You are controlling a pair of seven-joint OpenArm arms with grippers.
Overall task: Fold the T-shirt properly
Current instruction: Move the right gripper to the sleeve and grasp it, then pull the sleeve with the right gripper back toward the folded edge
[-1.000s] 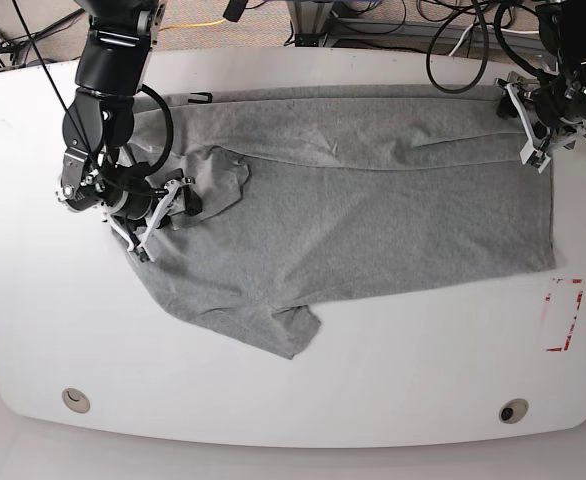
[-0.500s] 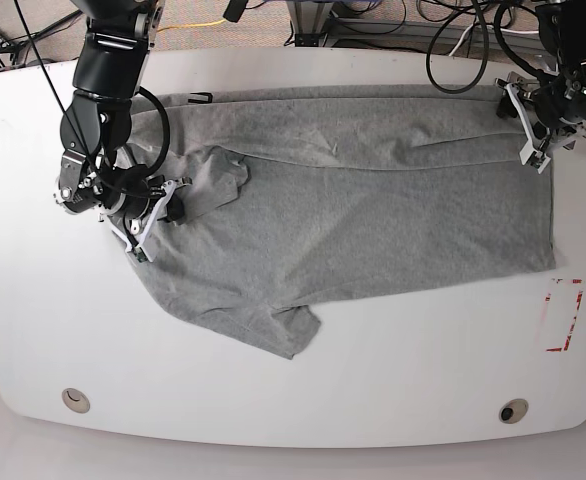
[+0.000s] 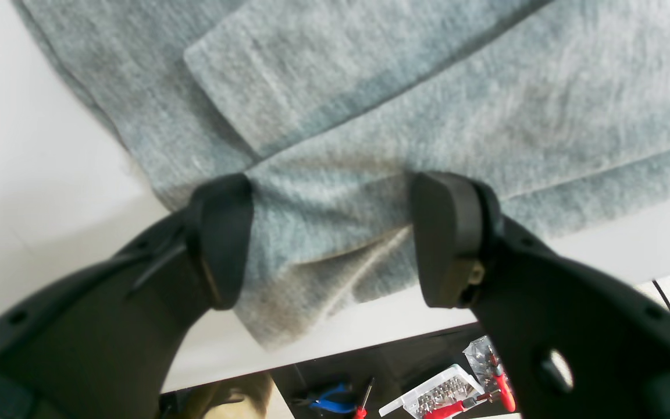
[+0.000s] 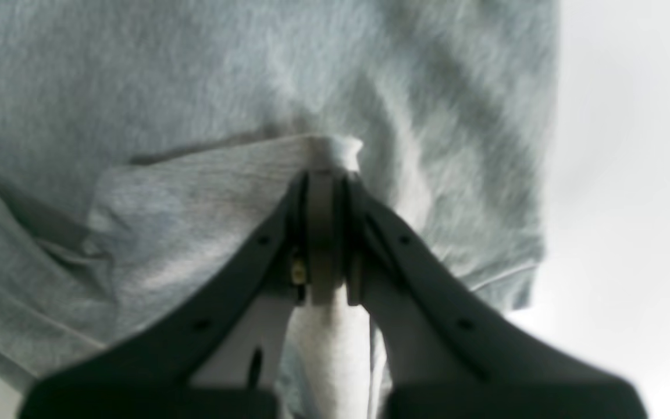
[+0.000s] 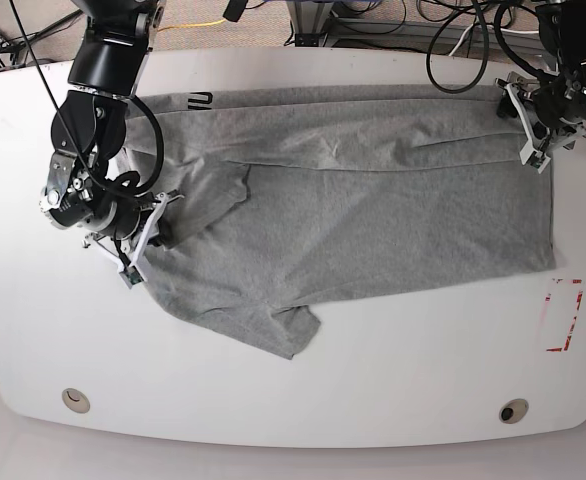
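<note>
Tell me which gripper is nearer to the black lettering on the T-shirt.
Right. The right gripper, shut on a fold of the T-shirt, sits just below the lettering at the same end. The left gripper stands open at the far end.

black lettering too small to read, T-shirt blurred in right wrist view

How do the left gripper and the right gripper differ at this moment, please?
The left gripper has its jaws wide apart over the T-shirt's corner, gripping nothing; the right gripper has its jaws shut on a pinch of the T-shirt. In the base view, the left gripper is at the far corner, the right gripper near the sleeve. Both are black and over cloth.
</note>
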